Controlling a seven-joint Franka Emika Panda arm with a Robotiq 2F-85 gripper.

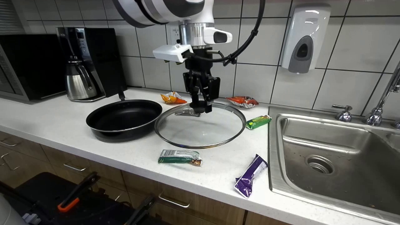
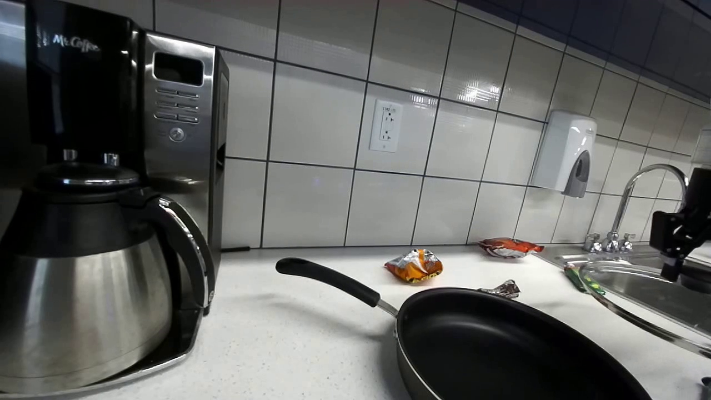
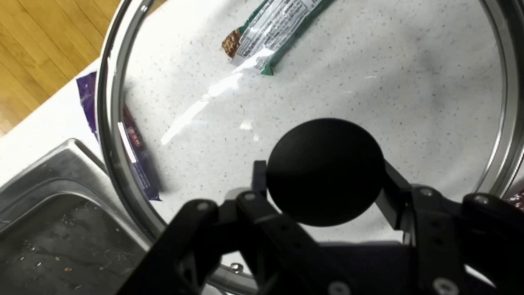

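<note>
My gripper (image 3: 326,180) is shut on the round black knob (image 3: 327,164) of a clear glass pot lid (image 1: 203,132), with a finger against each side of the knob. The lid has a metal rim (image 3: 109,123) and looks roughly level, held above the counter. Left of it in an exterior view stands a black frying pan (image 1: 125,116), uncovered. Through the glass in the wrist view I see a green-and-white wrapped bar (image 3: 274,35) and part of a purple wrapper (image 3: 139,164). A silver wrapper (image 1: 187,112) shows behind the lid glass.
Around the lid lie a purple packet (image 1: 251,175), a green packet (image 1: 258,122), an orange bag (image 1: 172,98) and a red bag (image 1: 242,101). A steel sink (image 1: 275,150) borders the right. A coffee maker (image 1: 101,59) stands at the left, against the tiled wall.
</note>
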